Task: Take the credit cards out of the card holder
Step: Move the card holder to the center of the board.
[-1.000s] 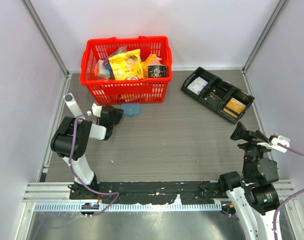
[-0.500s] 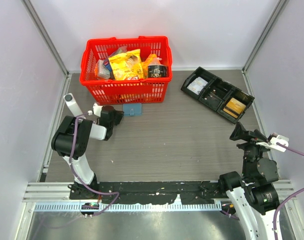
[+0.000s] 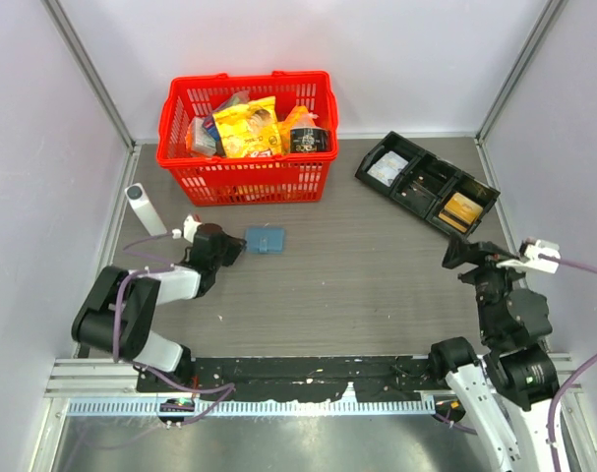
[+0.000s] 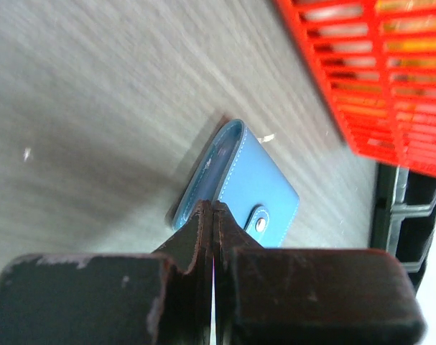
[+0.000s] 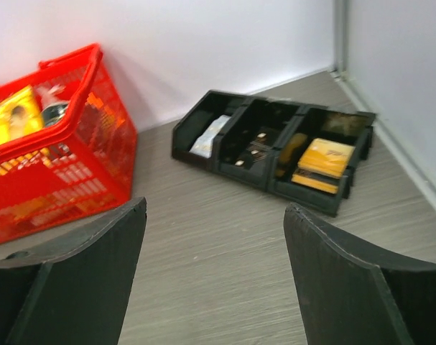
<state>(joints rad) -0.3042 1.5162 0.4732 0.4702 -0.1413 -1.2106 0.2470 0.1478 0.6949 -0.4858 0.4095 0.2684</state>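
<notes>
left gripper [image 3: 225,250] clenched, tips at the wallet's [image 3: 266,239] edge, left-back of the table [image 3: 357,285], just off the basket [image 3: 247,183]. whether it's pinching, can't tell. wallet's snapped shut, no cards showing. bring your spread right gripper [image 3: 458,254] over from the right edge to pin it, away from the basket wall.

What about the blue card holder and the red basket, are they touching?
Apart. The top view shows bare table between card holder and basket.
</notes>
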